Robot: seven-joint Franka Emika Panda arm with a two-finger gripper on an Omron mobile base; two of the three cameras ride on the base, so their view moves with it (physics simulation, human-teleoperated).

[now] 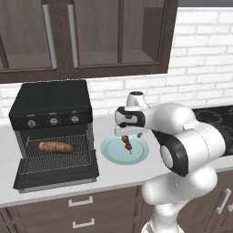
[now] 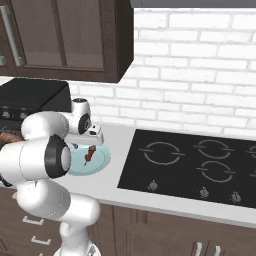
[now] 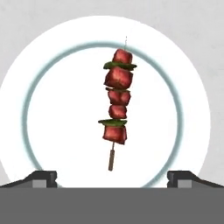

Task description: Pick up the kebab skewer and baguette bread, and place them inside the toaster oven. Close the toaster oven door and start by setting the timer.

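Gripper (image 3: 112, 177) hung over the plate (image 3: 26, 78), jaws apart, apparently clear of the kebab skewer (image 3: 117, 105) on it.

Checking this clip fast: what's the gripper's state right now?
Gripper: open, holding nothing, above the kebab skewer on the plate.

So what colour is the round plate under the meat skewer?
Pale blue round plate, seen best in the left base view.
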